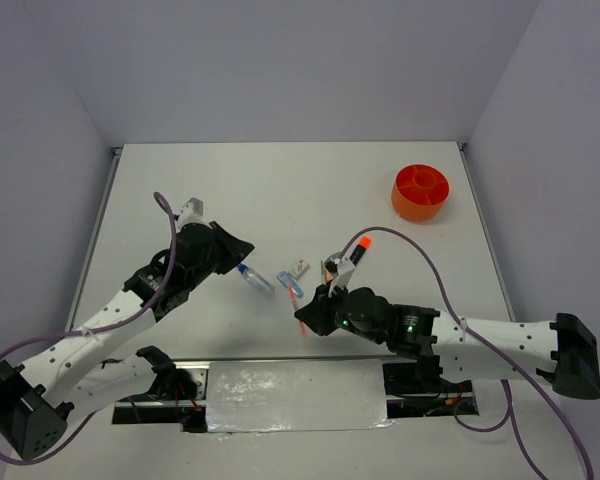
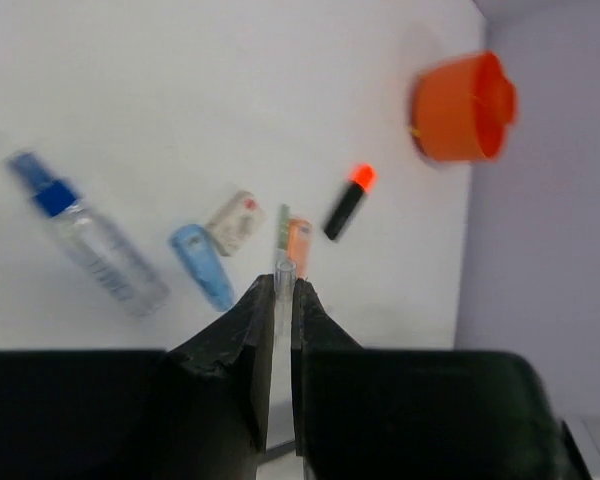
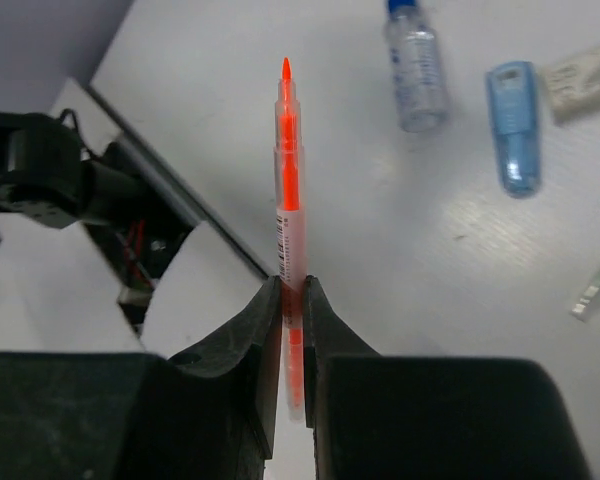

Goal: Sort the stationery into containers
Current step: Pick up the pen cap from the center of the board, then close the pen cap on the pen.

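1. Sorting at the carry step. Orange tub [image 1: 410, 208] at the far right of the table, well apart from all the loose items; looks unfilled from above.
2. Right claw [image 3: 292, 285] clamped on the thin orange pen [image 3: 288, 150], raised off the table near its near edge. Next move, at a guess: keeping the pen held near the same place while the left claw comes in to its upper end.
3. Left claw [image 2: 284, 285] closed, hovering near the blue-capped tube [image 2: 95, 240]. Thin clear sliver between its tips; cannot tell what it is, or whether it is truly gripped.
4. Seen only from the top view: the whole gap between pen and tub, and both arms at once.
5. Seen only from the right wrist view: grip low on the pen's barrel, tip pointing away from the claw.
6. Clearer from the left wrist view: blue clip [image 2: 202, 262] just beside the whitish block [image 2: 235, 220], peach piece [image 2: 298, 240] close by, orange-capped marker [image 2: 346, 205] beyond.
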